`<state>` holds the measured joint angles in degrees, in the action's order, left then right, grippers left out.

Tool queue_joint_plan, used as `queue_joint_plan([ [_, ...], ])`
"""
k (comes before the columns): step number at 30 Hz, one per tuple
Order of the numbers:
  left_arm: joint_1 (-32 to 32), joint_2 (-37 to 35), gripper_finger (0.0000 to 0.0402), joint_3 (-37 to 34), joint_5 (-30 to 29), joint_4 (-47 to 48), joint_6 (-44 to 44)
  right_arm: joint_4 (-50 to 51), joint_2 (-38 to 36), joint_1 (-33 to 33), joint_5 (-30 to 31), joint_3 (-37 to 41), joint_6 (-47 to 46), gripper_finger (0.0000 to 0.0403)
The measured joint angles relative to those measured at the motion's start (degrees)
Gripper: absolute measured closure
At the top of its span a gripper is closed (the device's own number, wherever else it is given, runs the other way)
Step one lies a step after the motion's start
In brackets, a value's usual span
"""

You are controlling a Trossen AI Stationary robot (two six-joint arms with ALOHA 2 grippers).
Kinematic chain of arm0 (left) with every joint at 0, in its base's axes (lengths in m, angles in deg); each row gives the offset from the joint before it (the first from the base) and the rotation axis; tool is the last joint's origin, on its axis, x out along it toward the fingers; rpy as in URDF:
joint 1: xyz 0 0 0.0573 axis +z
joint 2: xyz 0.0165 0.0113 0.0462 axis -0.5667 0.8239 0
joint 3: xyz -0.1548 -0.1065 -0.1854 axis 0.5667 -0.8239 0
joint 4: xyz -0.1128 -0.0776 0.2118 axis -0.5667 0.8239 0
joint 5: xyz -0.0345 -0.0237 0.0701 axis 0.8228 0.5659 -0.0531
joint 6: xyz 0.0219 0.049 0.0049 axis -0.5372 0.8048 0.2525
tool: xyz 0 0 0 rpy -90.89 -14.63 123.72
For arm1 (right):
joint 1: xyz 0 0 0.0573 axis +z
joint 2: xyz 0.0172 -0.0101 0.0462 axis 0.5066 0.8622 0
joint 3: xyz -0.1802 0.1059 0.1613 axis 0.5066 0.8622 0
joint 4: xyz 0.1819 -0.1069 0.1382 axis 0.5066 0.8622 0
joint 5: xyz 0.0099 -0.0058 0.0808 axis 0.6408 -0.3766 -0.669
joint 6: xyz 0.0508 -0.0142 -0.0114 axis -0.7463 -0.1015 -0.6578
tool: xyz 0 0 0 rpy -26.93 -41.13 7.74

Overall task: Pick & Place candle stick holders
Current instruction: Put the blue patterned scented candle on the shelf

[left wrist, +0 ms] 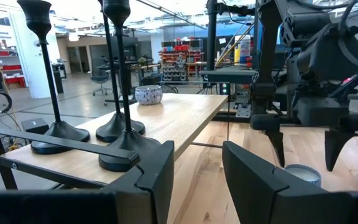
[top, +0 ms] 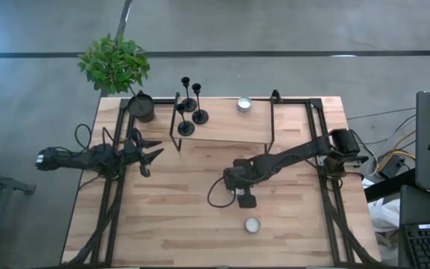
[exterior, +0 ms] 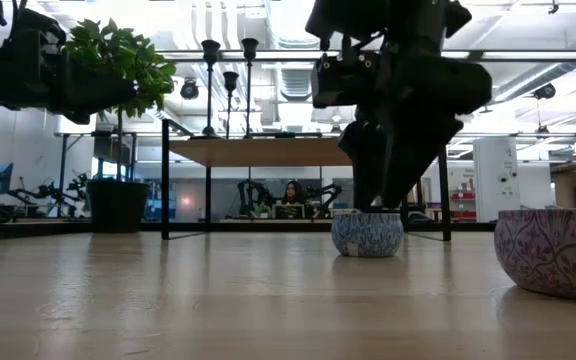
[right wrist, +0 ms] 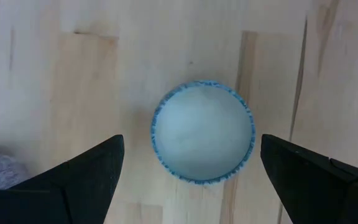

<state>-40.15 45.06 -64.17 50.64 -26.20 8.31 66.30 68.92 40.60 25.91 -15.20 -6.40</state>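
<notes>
1. Nearest the low camera sits a patterned tealight cup (exterior: 555,252), untouched on the table (top: 170,224).
2. Right gripper (right wrist: 191,171) hangs with fingers spread over another cup (right wrist: 202,131); closing off-centre could tip it.
3. Left gripper (top: 149,152) waits spread beside the shelf (top: 222,127) holding three candlesticks (top: 187,110) and the third cup (top: 244,104).

pale wood table (top: 178,224), matt black candlesticks (left wrist: 120,93).

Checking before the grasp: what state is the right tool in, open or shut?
Open: the right tool hovers above a tealight cup, fingers spread wide on either side.
</notes>
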Motion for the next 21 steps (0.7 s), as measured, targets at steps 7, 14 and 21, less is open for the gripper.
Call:
queue_joint_plan([
  [7, -0.01, 0.00, 0.0259, 0.00, 0.00, 0.00, 0.00, -3.42, 0.11, -0.10, 0.08, 1.72, -0.58, 0.0035],
  [14, 0.00, 0.00, 0.0259, 0.00, 0.00, 0.00, 0.00, -3.94, 0.11, -0.40, 0.08, 2.46, -0.34, 0.0035],
  [21, 0.00, 0.00, 0.0259, 0.00, 0.00, 0.00, 0.00, -5.40, 0.11, -0.47, -0.12, 3.51, 0.80, 0.0035],
])
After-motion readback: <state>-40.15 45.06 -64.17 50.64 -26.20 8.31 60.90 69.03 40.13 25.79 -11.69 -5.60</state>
